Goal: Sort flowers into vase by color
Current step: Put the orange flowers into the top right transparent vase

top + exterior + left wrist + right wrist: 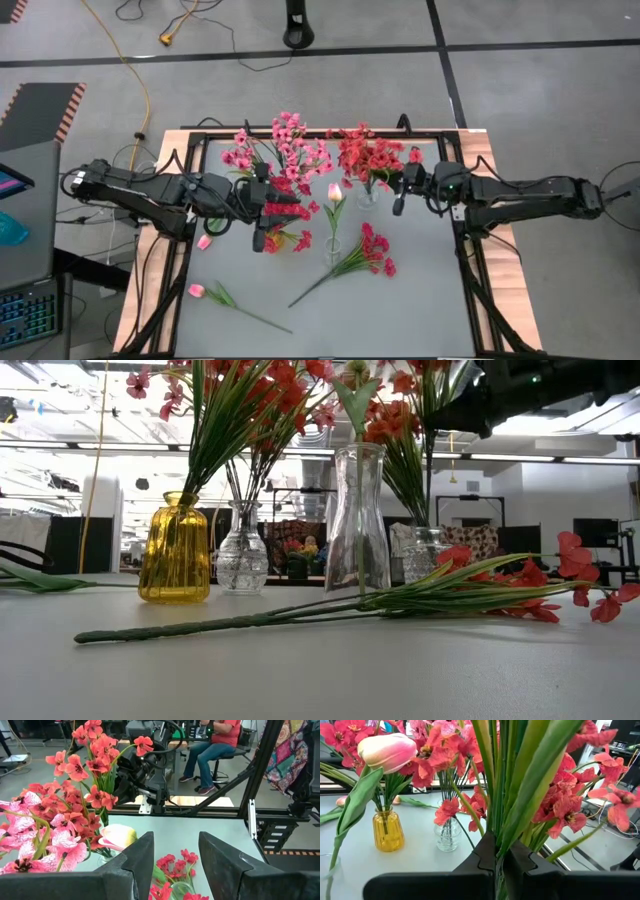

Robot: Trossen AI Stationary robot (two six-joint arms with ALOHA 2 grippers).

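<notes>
Several vases stand mid-table. A yellow vase (176, 550) holds red flowers (285, 145). A small clear vase (240, 560) holds pink ones. A tall clear vase (358, 520) holds a pale pink tulip (335, 192). Another clear vase (425, 555) holds red flowers (370, 155). My right gripper (398, 190) is shut on the stems of these red flowers. My left gripper (280, 213) stands open above the table beside the pink bunch, with nothing between its fingers (142, 855). A red sprig (355, 260) and a pink tulip (225, 298) lie flat on the table. My right gripper pinches the red flowers' green stems (496, 837) between its two fingers, below the blossoms. It comes in about level from the table's right side, with the fingers across the stems. The bunch stands upright with its lower end in the clear vase (368, 197).
A loose pink bud (205, 241) lies near the table's left side. The black frame rails (460, 250) border the table. The near part of the table around the two lying flowers is open surface. A seated person (215, 745) shows in the room beyond.
</notes>
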